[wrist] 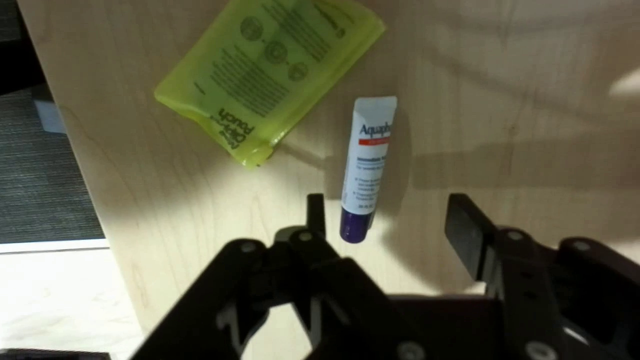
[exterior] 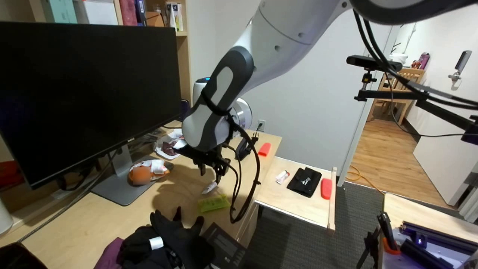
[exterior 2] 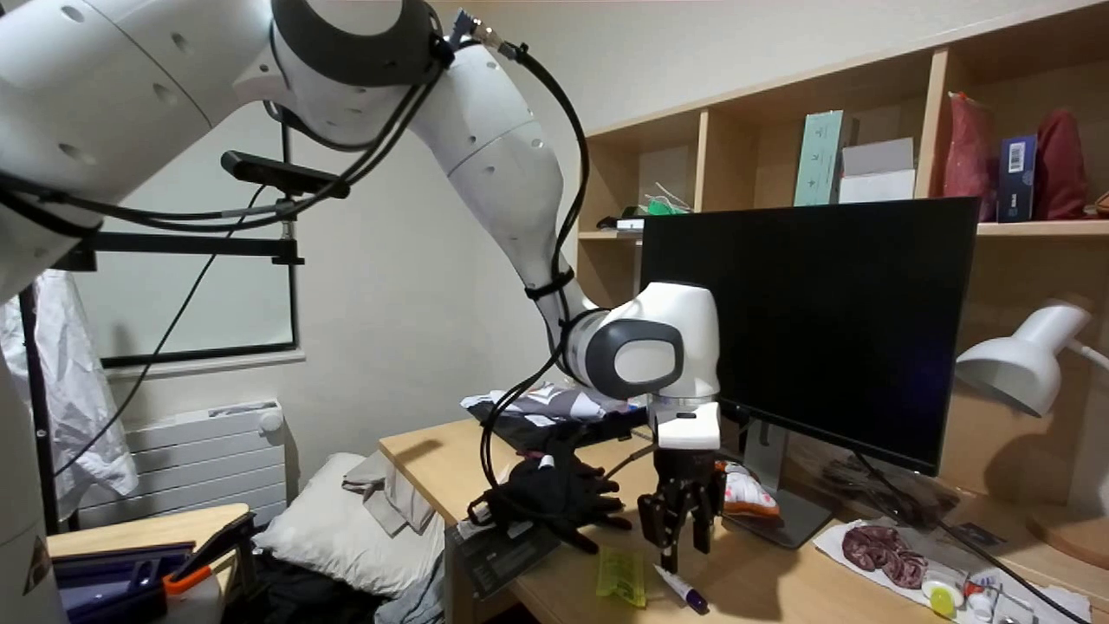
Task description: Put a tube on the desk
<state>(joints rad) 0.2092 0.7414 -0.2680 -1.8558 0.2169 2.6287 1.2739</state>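
My gripper has its two fingers spread apart. The little white tube is on the desk, near the yellow bag and apart from it, with its purple cap toward the gripper. From where I sit, I can't quite tell if the whole tube lies flat.

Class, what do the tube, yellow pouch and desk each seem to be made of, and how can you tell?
Tube: probably soft plastic, smooth and satin-looking; its flat, pressed end suggests it.
Yellow pouch: likely thin plastic film, glossy and translucent; glints along its edge point that way.
Desk: wood or wood-look laminate, smooth, low sheen; fine grain shows, which fits both.
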